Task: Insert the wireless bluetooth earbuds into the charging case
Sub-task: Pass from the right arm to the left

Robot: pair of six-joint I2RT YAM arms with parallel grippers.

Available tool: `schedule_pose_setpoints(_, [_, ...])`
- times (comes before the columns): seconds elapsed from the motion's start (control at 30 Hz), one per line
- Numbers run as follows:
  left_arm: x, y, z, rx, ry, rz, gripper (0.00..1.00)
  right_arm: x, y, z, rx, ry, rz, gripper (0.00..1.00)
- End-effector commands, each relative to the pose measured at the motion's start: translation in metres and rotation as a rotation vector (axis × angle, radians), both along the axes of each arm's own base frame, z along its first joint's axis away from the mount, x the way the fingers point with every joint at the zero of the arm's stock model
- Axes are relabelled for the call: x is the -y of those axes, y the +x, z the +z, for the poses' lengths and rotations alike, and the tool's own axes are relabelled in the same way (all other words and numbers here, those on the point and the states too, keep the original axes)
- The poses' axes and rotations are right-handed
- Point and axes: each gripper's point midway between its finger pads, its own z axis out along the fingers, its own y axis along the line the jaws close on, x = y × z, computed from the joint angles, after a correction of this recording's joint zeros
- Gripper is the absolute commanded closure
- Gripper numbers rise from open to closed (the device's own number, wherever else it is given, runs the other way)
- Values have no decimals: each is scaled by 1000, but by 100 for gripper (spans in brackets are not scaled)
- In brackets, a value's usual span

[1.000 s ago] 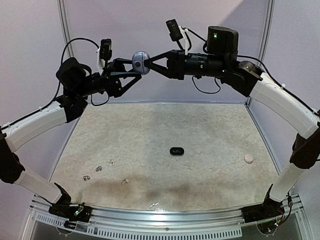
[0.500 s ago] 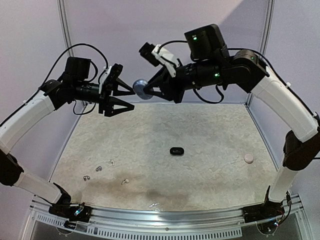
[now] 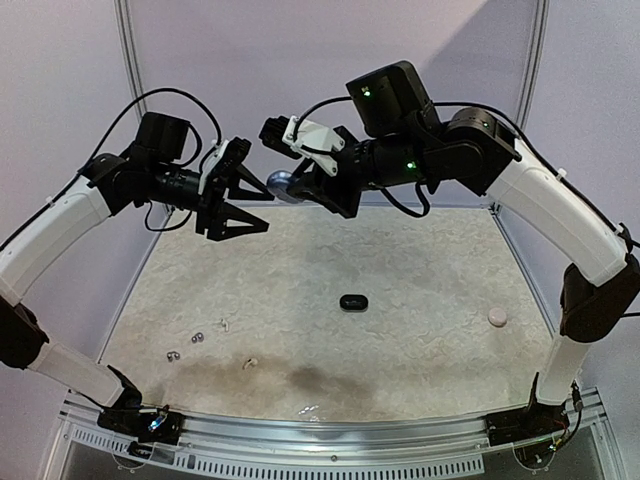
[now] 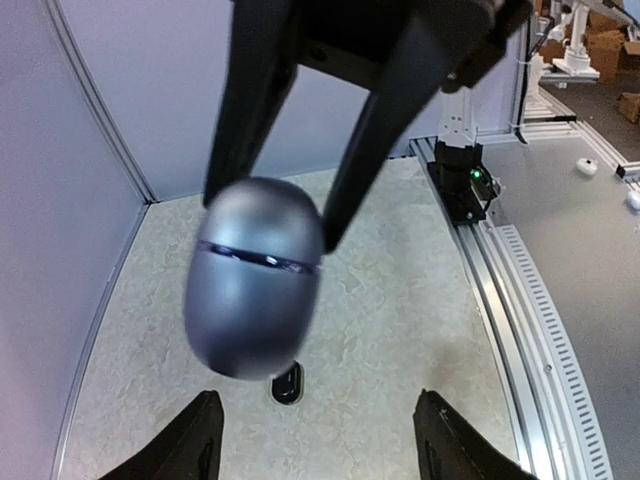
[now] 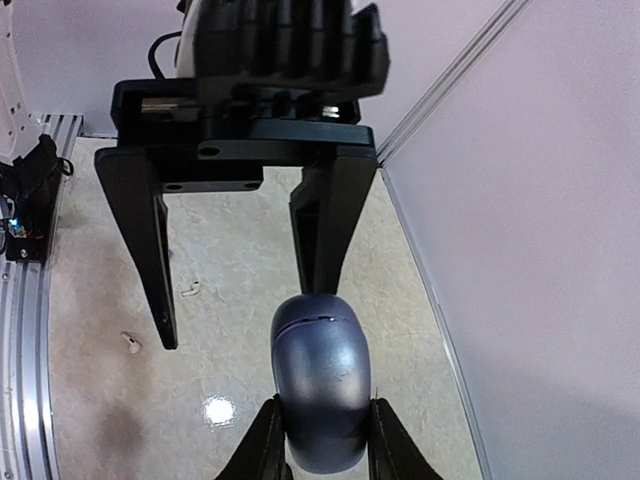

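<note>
Top external view showed tiny, pebble-like earbuds (image 3: 197, 337) scattered low left on the mottled, stone-patterned surface (image 3: 420, 260). Above, the left fingers (image 3: 245, 226) stood wide and empty just beside the case (image 3: 280, 184), a smooth egg-shaped shell of metallic grey-blue with a thin seam, shut. The right fingers (image 5: 262, 440) clamped its end, holding it aloft. We judged opening the case to be the step in hand; next, the left fingers would need to catch that slick half without twisting it loose.
</note>
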Motion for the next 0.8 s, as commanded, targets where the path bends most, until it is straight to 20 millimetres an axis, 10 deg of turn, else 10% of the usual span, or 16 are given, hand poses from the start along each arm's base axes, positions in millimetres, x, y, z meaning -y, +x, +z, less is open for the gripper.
schedule_pose_setpoints(0.0, [8,9,17,54,-42,24,31,-8,1,-2,61,-26,12,100])
schedule_pose_setpoints(0.2, [13,4,19,78,-81,-23,33,-12,2,1,71,-8,12,100])
schedule_pose_setpoints(0.77, [17,-1,31,17,-154,-43,100,-15,10,3,105,6,-14,100])
